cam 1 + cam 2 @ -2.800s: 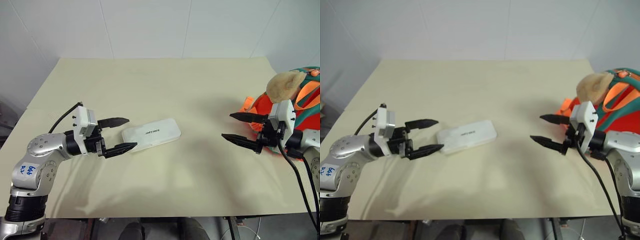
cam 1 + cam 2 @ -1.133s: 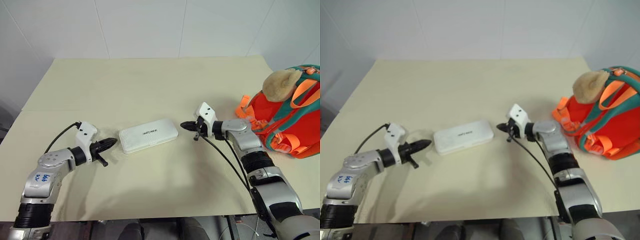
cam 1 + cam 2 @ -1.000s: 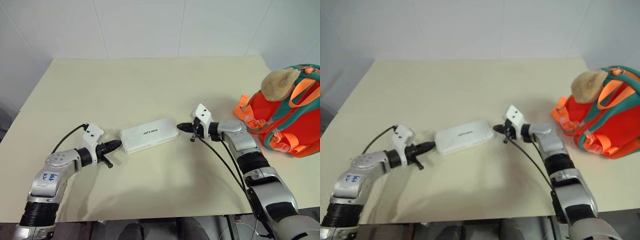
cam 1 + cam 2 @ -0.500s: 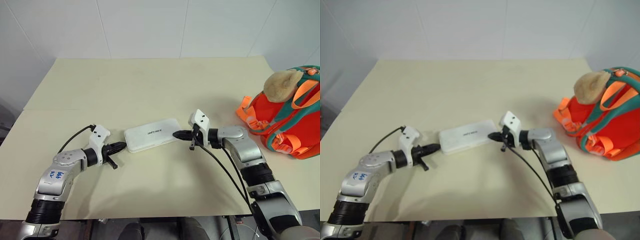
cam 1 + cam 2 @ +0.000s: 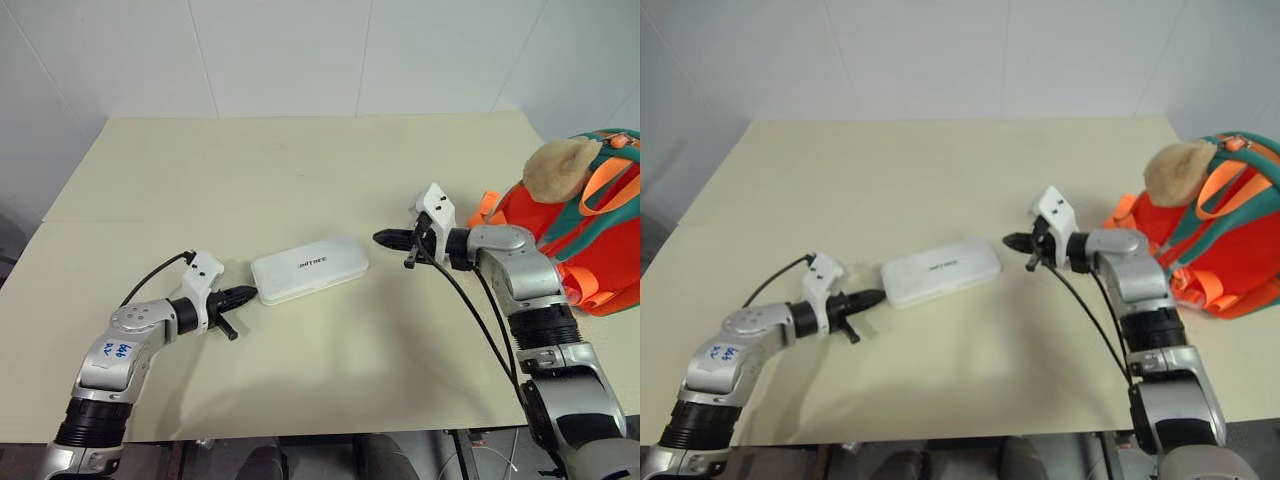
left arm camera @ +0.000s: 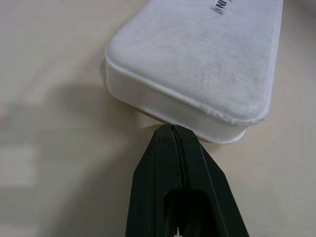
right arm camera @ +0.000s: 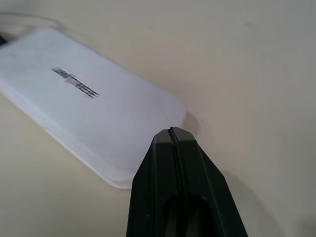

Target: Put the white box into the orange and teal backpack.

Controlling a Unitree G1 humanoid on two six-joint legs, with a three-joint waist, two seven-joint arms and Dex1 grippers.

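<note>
white box [image 5: 309, 269]: lies flat on the cream table [image 5: 300, 170], long axis running between the two grippers, its right end tipped slightly toward the wall.
left gripper [image 5: 243, 296]: fingers pressed together, tip right at the box's left short end, touching or a hair off; the nearer arm.
right gripper [image 5: 386, 238]: fingers together too, just off the box's right end, a small gap showing.
orange and teal backpack [image 5: 580, 230]: well right of the box, beyond the right arm, at the table's edge.
</note>
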